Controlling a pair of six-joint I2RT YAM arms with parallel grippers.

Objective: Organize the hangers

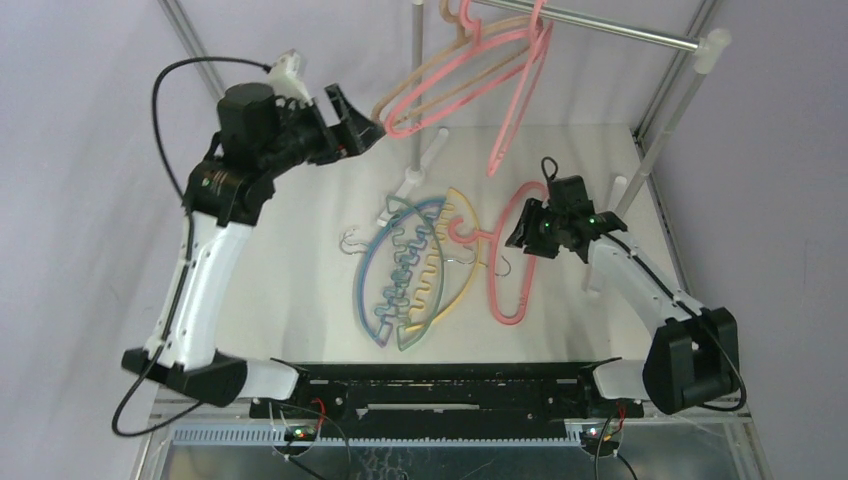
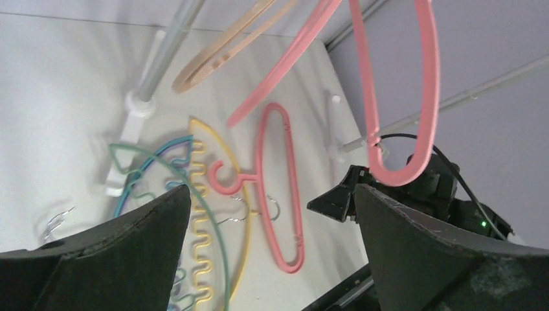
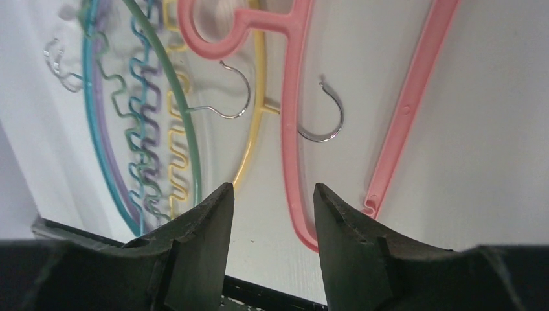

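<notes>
Left tool [image 1: 366, 127] is hanging high at far left, jaws standing wide, gripping nothing. It is sitting just beside the low left end of the beige hanger [image 2: 178, 84]; touching or not, cannot tell.

The beige hanger and the pink hangers [image 1: 521, 100] are hanging on the grey rail [image 1: 620, 29] at the far side, tilted down to the left. One pink one is dangling steeply, its end pointing down toward the tabletop [image 1: 300, 290].

Right tool [image 3: 273, 191] is hovering low at right of centre, over the pink hanger on the tabletop [image 1: 504, 321]. Its jaws are standing partway apart with nothing between them. In the right wrist view the pink hanger's left arm is running just past the right fingertip [image 3: 327, 207]; contact is not clear.

That pink hanger is lying flat, hook end pointing left and far, long body running toward the near edge.

The wavy hangers [image 1: 405, 285] in blue, green, yellow and purple are lying in an overlapping pile at centre, just left of the flat pink one. The yellow arc is lying nearest it and passing under the pink hook. Two silver wire hooks [image 3: 233, 97] are poking out from the pile toward the pink hanger, one crossing its left arm.
</notes>
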